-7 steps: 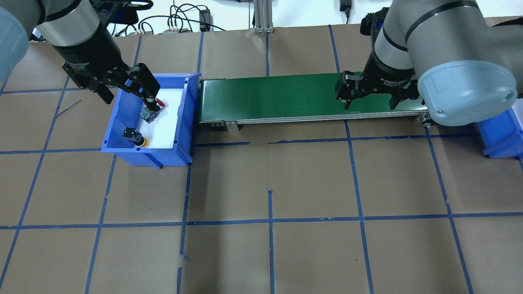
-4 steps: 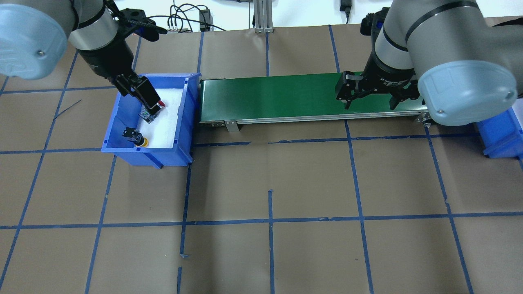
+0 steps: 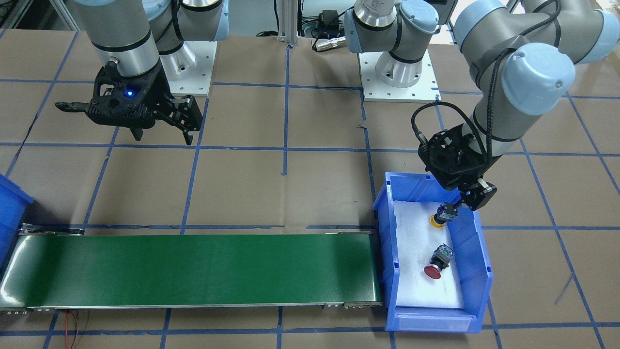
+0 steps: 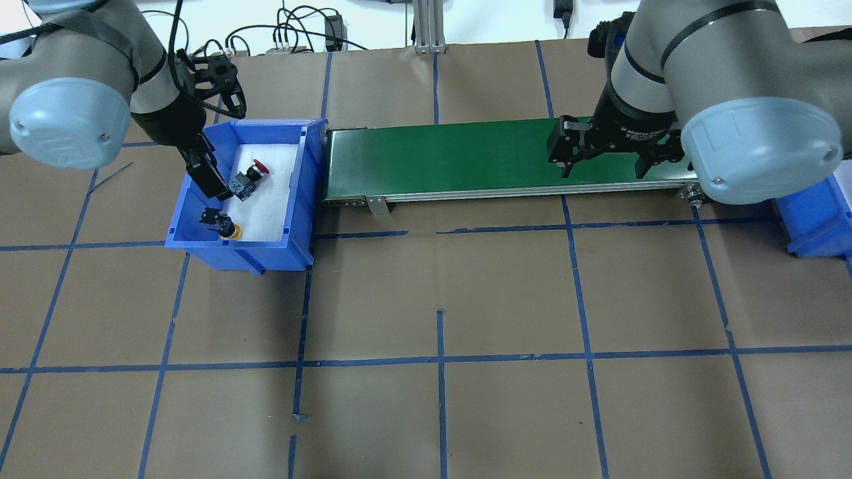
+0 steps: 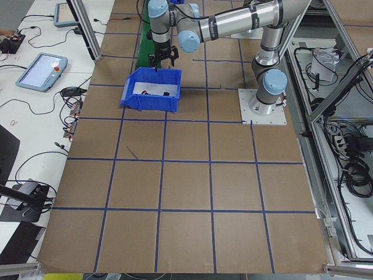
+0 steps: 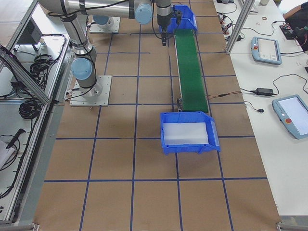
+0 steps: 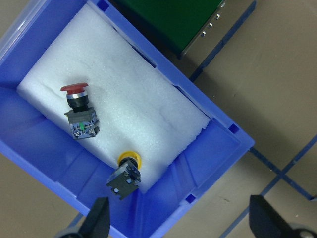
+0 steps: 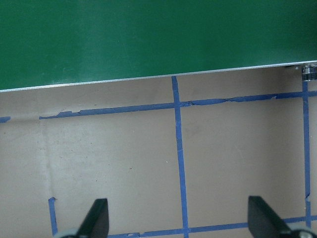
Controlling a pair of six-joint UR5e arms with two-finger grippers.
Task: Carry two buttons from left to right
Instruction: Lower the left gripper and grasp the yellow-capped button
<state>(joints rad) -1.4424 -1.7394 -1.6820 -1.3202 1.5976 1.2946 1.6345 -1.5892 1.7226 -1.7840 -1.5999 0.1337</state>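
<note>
The red-capped button [image 4: 251, 174] and the yellow-capped button [image 4: 223, 225] lie on their sides on white foam in the left blue bin [image 4: 303, 193]. My left gripper [image 4: 214, 186] hovers over the bin's left side, high above the yellow button [image 3: 440, 216], open and empty. Its wrist view shows the red button [image 7: 78, 111] and the yellow button [image 7: 125, 177] ahead of the spread fingers [image 7: 101, 218]. My right gripper [image 4: 602, 166] is open and empty over the near edge of the conveyor's right end.
A green conveyor belt [image 4: 452, 159] runs from the left bin toward a second blue bin [image 4: 819, 219] at the right edge, lined with white foam [image 6: 185, 134]. Brown table paper with a blue tape grid [image 4: 439, 359] lies all around.
My left arm has swung and the gripper has shifted from over the red button to the bin's left side near the yellow button. The red button now lies uncovered. The right arm is still.
</note>
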